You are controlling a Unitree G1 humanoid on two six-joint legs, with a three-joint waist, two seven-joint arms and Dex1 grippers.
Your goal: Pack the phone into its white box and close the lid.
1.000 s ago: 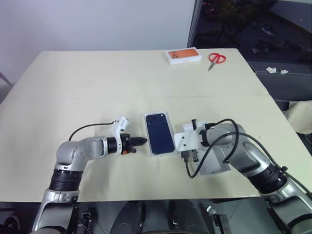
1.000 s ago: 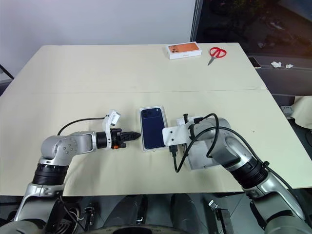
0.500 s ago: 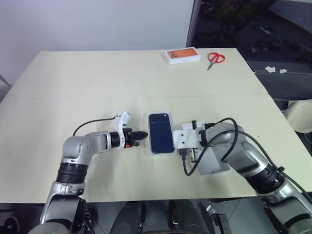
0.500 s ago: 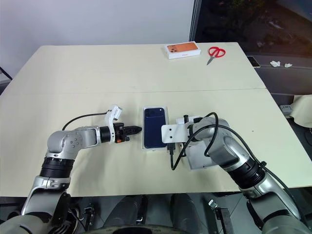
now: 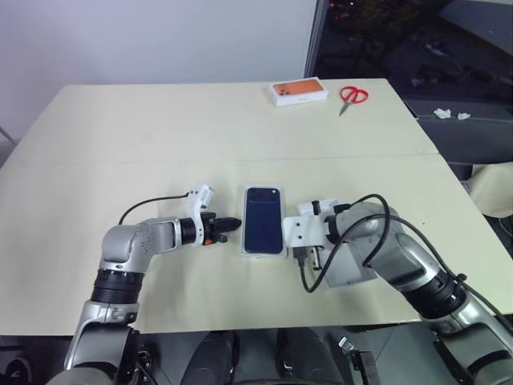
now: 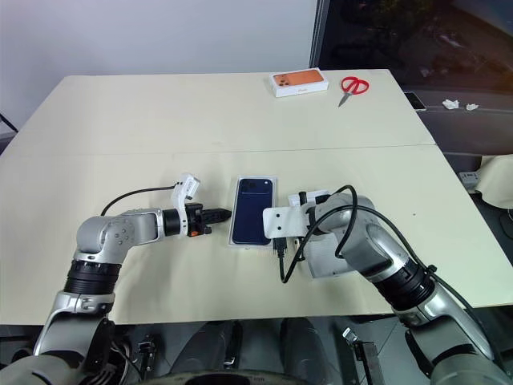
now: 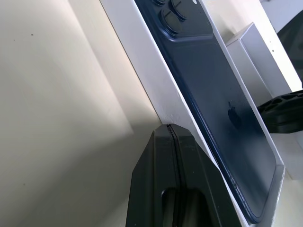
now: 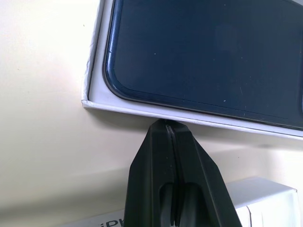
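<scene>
The dark navy phone [image 5: 264,218] lies back up inside the white box [image 5: 264,252], near the table's front middle. My left gripper [image 5: 236,221] is shut and empty, with its tip against the box's left long wall [image 7: 142,80]. From the other side my right gripper [image 8: 165,124] is shut with nothing in it, its tip at the box's right wall [image 8: 142,111]. The lid [image 5: 353,271] lies on the table right of the box, partly under my right arm.
An orange-topped box [image 5: 299,91] and red scissors [image 5: 353,95] lie at the table's far edge, right of centre. The table's front edge [image 5: 240,329] runs close behind both arms. Dark floor with scraps of paper [image 5: 447,115] lies off the right side.
The white box with the phone has turned slightly clockwise, from tilted left to nearly square with the table. Both grippers stay shut at its two long sides.
</scene>
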